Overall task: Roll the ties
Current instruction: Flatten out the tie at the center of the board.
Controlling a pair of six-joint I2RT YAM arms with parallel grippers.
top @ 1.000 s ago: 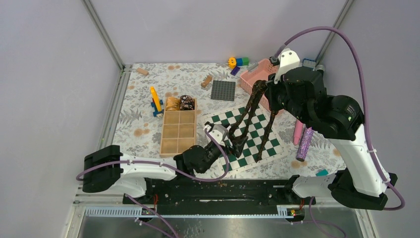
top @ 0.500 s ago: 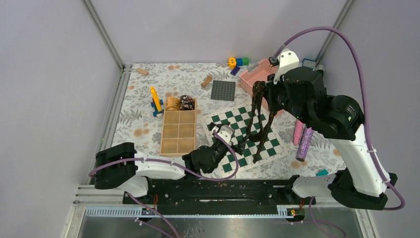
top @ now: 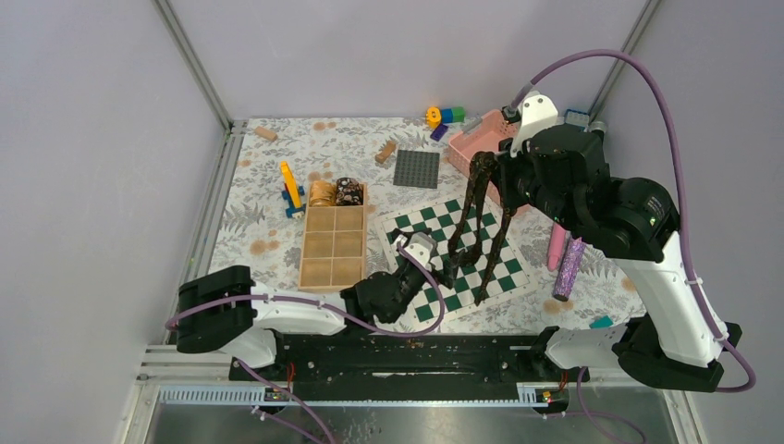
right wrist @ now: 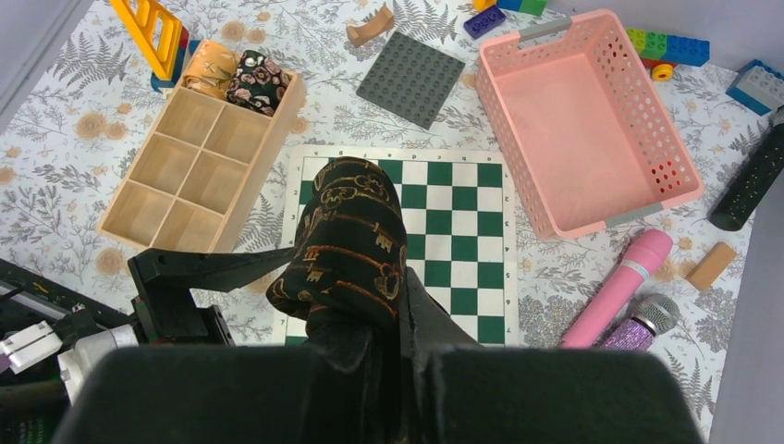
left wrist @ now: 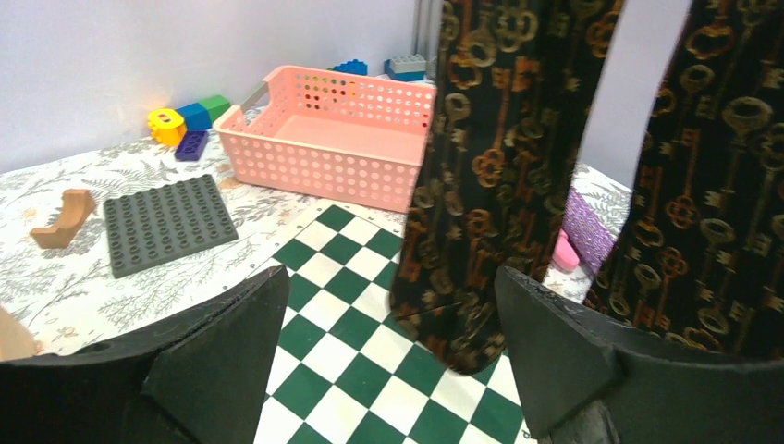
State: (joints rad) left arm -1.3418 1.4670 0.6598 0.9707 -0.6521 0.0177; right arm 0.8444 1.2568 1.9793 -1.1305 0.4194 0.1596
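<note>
Black cloth with gold keys, the tie (left wrist: 481,185) hangs doubled at twelve o'clock, just ahead of my left gripper (left wrist: 388,342), which has edged closer, jaws wide though narrowing slightly. At one o'clock, higher, my right gripper (top: 492,166) stays pinched on its fold; catching the tail seems next.

Left pincer (left wrist: 388,365) wide, right pincer (right wrist: 399,324) tight.
</note>
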